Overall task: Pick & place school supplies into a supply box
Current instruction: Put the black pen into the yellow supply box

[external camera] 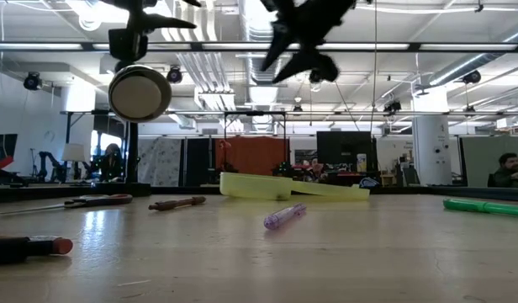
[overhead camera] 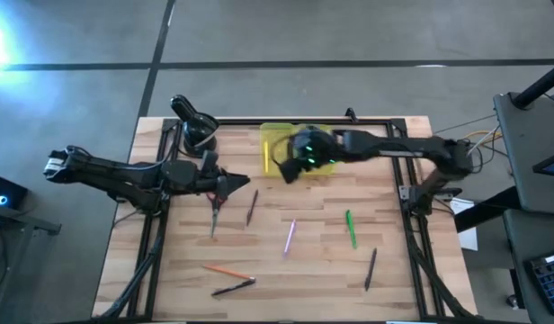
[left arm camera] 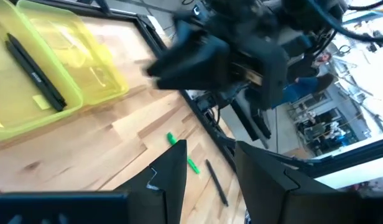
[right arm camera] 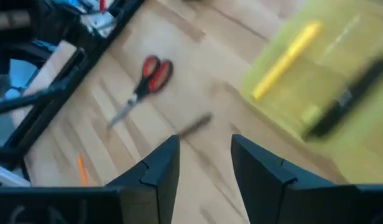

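The yellow supply box [overhead camera: 275, 139] lies open near the table's far edge. It holds a black pen [left arm camera: 36, 78] and a yellow pencil [right arm camera: 285, 59]. My right gripper [overhead camera: 289, 169] hovers open and empty above the box's near-left corner. My left gripper [overhead camera: 236, 183], open and empty, is in the air left of the box, above the red-handled scissors [overhead camera: 214, 216]. On the wood lie the scissors, a brown pencil [overhead camera: 252, 207], a pink pen [overhead camera: 290, 236], a green pen [overhead camera: 351, 229], a black pen [overhead camera: 370, 268], an orange pencil [overhead camera: 227, 270] and another black pen [overhead camera: 234, 287].
A black desk lamp [overhead camera: 198, 135] stands at the far left, behind my left gripper. A black frame [overhead camera: 412, 193] runs along the table's left, far and right sides. Bare wood lies between the box and the loose pens. People show in the room beyond [external camera: 507, 168].
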Controlling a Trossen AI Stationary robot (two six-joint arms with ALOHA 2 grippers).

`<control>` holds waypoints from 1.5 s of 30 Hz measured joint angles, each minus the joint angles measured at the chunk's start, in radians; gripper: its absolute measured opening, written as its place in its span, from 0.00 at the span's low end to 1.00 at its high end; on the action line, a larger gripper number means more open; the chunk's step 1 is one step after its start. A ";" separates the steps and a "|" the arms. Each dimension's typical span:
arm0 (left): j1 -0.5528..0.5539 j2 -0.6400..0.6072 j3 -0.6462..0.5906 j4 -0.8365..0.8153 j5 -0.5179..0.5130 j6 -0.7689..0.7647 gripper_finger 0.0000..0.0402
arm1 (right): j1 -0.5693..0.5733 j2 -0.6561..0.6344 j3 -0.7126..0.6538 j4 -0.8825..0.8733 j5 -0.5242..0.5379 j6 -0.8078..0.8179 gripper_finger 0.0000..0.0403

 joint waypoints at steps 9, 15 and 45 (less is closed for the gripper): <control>-0.006 -0.045 0.000 -0.196 0.036 0.054 0.30 | 0.142 -0.390 -0.327 0.001 0.090 0.143 0.34; -0.006 -0.060 0.000 -0.232 0.030 0.125 0.30 | 0.166 -0.569 -0.472 0.002 0.089 0.337 0.33; -0.070 -0.054 0.000 -0.397 0.026 0.080 0.30 | 0.471 -0.757 -0.647 -0.042 -0.129 0.286 0.32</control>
